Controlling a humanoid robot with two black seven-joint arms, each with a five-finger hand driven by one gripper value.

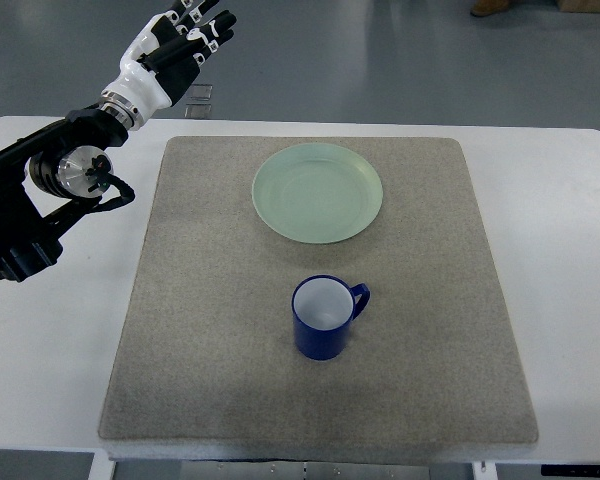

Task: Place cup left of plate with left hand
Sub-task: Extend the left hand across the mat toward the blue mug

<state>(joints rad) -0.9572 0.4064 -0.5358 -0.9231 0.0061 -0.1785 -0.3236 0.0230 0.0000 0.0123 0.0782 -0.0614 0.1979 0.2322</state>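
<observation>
A dark blue cup with a white inside stands upright on the grey mat, its handle pointing to the right. A pale green plate lies on the mat farther back, just beyond the cup. My left hand is raised at the upper left, past the table's far edge, well away from both. Its fingers are spread and hold nothing. The right arm does not show.
The mat covers most of a white table. Bare white strips run along the left and right sides. My left arm's dark links hang over the table's left part. Grey floor lies beyond the far edge.
</observation>
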